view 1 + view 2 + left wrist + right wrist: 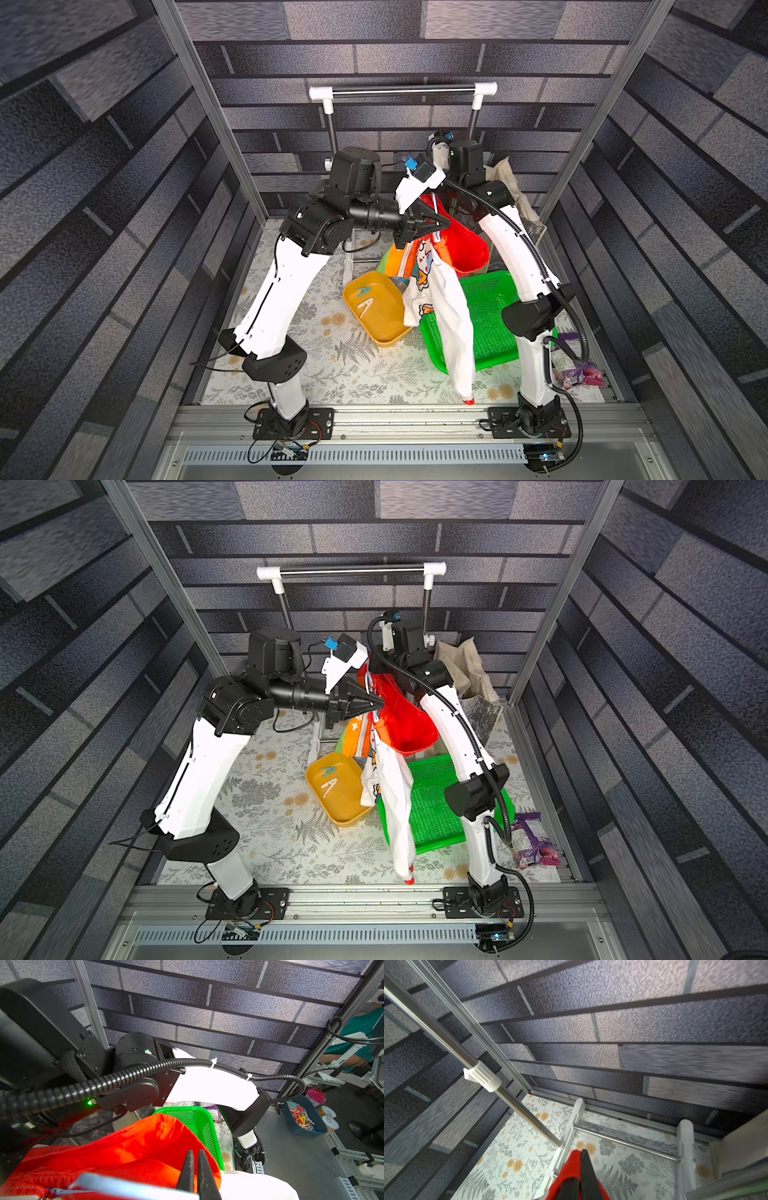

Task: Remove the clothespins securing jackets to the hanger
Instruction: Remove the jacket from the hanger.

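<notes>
Basically done, I reckon. Both clothespins are off the garment: the teal clothespin point(365, 291) and the white clothespin point(365, 308) lie loose in the yellow tray point(388, 328), teal at 12 o'clock of the white. The tray sits at 7 o'clock of the hanging jackets point(467, 245).

No peg shows on the fabric or the hanger point(124, 1186), though part of both is hidden.

My left gripper point(195, 1152) is closed, tips pinched on the hanger wire as far as I can judge. My right gripper point(581, 1151) is closed too, with red jacket cloth caught in its jaws.

The rack bar point(403, 92) at 12 o'clock is bare, so I'm carrying the load.

Left to do: probably only a set-down. The green basket point(490, 332) is at 5 o'clock.
</notes>
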Robot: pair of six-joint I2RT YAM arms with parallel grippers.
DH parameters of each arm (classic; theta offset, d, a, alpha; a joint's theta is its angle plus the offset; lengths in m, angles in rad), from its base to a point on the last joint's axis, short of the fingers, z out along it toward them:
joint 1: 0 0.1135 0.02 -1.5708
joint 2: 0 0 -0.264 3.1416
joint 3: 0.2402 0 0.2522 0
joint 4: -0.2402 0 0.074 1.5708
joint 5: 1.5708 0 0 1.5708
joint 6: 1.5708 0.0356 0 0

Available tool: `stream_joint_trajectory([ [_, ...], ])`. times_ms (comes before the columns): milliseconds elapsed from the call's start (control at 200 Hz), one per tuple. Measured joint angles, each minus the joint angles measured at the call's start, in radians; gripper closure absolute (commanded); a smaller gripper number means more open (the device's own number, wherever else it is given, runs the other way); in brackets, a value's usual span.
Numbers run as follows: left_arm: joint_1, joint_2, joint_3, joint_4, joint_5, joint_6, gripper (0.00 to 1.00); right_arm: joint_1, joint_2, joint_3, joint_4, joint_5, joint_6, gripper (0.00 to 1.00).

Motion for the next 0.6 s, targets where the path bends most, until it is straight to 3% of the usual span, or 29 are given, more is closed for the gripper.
stream_joint_trajectory([
  [155, 0.006, -0.035, 0.004, -0.062, -0.068, 0.005, 1.00, -0.030, -0.078, -0.204, 0.013, -0.063, 0.024, 1.00],
  [296, 0.047, -0.108, -0.016, -0.111, -0.107, 0.008, 1.00, -0.066, -0.235, -0.457, 0.064, -0.097, 0.053, 1.00],
  [596, 0.206, -0.287, -0.180, -0.022, 0.013, -0.017, 1.00, -0.104, -0.627, -0.842, 0.199, -0.078, 0.127, 1.00],
])
